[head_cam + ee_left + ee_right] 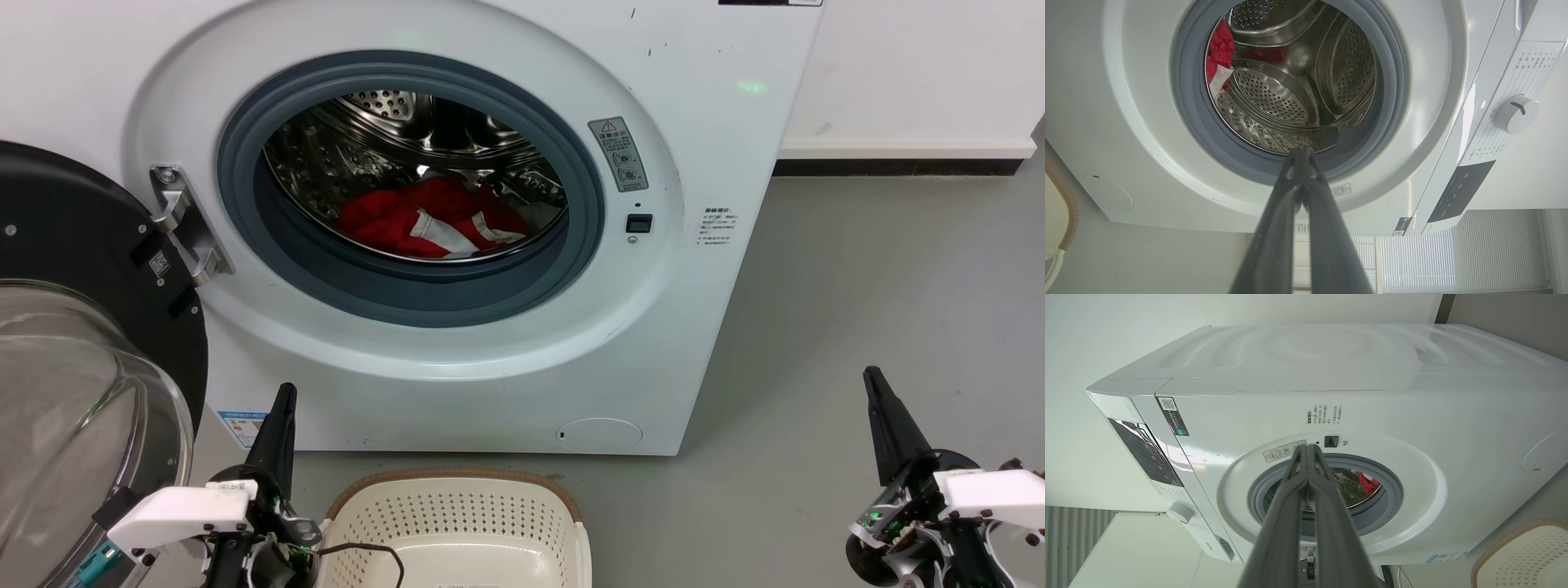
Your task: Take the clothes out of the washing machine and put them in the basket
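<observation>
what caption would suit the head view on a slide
Red clothes lie in the open washer, with the basket on the floor in front.

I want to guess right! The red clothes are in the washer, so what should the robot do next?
Probably raise the left gripper toward the open drum and spread its shut fingers: the red clothes lie in the washing machine, untouched.
</observation>
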Available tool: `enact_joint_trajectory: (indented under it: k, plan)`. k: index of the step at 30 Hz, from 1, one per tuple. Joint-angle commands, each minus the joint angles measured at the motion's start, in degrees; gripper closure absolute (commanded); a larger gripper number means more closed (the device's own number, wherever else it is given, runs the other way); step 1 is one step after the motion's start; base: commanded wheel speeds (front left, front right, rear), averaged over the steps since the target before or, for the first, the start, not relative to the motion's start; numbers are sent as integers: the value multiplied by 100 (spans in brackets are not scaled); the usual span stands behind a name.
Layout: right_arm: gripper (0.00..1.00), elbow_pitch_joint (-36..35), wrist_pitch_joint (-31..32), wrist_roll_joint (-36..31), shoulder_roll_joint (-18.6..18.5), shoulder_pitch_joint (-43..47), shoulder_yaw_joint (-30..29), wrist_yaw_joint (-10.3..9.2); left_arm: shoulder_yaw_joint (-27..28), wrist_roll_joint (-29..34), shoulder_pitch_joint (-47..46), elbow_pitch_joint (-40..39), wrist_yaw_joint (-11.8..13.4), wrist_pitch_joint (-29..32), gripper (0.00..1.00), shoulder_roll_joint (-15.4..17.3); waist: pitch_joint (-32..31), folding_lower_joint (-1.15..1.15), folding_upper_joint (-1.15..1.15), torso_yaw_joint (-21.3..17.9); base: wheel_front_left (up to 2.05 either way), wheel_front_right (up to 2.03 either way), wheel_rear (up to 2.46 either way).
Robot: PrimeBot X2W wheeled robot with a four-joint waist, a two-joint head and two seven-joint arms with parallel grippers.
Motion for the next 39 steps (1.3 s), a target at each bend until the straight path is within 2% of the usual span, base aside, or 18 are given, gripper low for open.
enact_joint_trajectory:
  k: [1,36,37,39]
  plan:
    - [100,8,-4,-27,17,-68,3,0,8,-12,35,-22,-24,12,100,-2,0,0,0,0,0,0,0]
    - [100,8,-4,-27,17,-68,3,0,8,-12,35,-22,-24,12,100,-2,0,0,0,0,0,0,0]
    - [0,2,-1,-1,0,0,0,0,-1,1,0,3,1,-1,0,0,0,0,0,0,0,0,0]
    - [0,62,-13,-7,3,52,9,0,-16,10,41,72,4,-13,0,-7,1,0,0,-1,0,0,0]
